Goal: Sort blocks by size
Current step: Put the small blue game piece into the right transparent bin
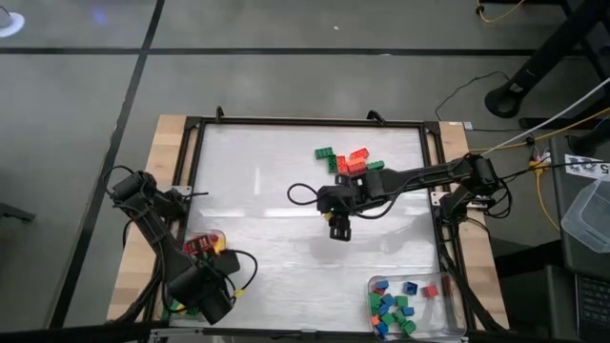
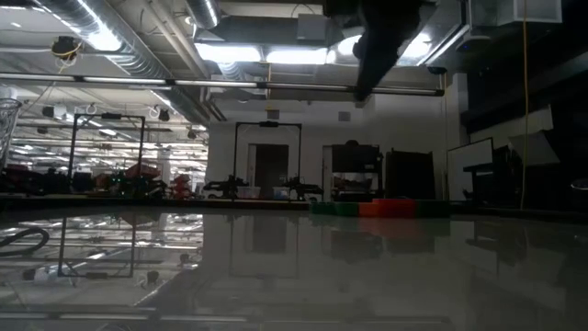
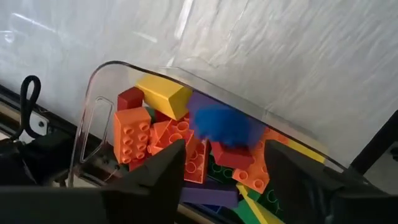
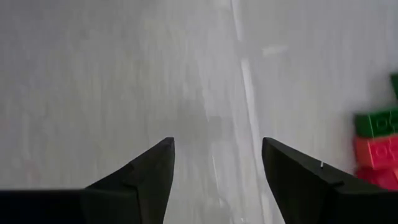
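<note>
Shiny white table (image 1: 276,191) takes up most of the scene, and the key thing is where the unsorted blocks (image 1: 349,160) sit: a little pile of green, red and orange ones on the far side of the middle, just beyond the right gripper (image 1: 339,229). That claw hangs over bare table with its fingers apart and nothing between them; from its wrist cam the pile only peeks in at the edge, so my guess is it has to swing back toward the far side to get at them. Right arm is way nearer to that pile than the left, and nothing stands between claw and pile as far as I can see. Can make out the long axis of some single blocks from above, though jumbled. Left gripper (image 3: 224,180) is at the near left corner over the left tray (image 3: 99,81), fingers spread wide, with a blurry blue block (image 3: 224,123) apparently dropping onto the big bricks piled there. Right tray (image 1: 448,303) at the near right holds the small ones.
</note>
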Controlling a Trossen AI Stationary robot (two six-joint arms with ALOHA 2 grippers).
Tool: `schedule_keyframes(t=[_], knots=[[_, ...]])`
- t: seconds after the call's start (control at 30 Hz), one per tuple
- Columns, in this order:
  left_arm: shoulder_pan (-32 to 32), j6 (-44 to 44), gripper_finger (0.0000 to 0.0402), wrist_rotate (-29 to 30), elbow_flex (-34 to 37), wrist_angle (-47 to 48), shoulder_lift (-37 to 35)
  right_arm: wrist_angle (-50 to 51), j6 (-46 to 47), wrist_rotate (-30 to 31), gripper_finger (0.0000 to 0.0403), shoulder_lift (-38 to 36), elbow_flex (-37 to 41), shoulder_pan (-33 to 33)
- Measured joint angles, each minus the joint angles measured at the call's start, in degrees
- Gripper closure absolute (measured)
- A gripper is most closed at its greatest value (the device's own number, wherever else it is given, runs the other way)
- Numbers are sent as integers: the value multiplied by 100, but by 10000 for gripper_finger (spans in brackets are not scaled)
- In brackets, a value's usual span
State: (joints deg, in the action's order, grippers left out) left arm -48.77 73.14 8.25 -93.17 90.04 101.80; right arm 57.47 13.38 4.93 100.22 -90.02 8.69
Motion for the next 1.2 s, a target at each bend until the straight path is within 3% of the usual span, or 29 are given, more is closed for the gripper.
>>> schedule_keyframes(t=[0.27,0.43,0.53,0.63,0.8,0.97,1.1,1.2], knots=[[2,-379,179,204,-2,-2,0,1146,298,68,166,-20,0,303],[19,-773,179,1707,-2,-4,0,2072,891,206,166,-42,0,943],[102,-1046,178,2591,-2,-2,0,2669,1754,648,166,-52,0,1397],[207,-1395,178,3095,-2,-19,0,3315,2868,879,166,-61,36,1842],[430,-2091,178,3243,-2,-141,0,2818,3807,490,166,-470,564,2491],[685,-2766,192,3245,-2,-313,-15,2789,4677,668,166,-818,1108,2902],[939,-3348,207,3242,-2,-533,-134,2789,4705,1150,166,-1115,1365,2820],[1164,-3813,216,3213,-2,-673,-285,2760,4222,1401,166,-1429,1453,2445]])
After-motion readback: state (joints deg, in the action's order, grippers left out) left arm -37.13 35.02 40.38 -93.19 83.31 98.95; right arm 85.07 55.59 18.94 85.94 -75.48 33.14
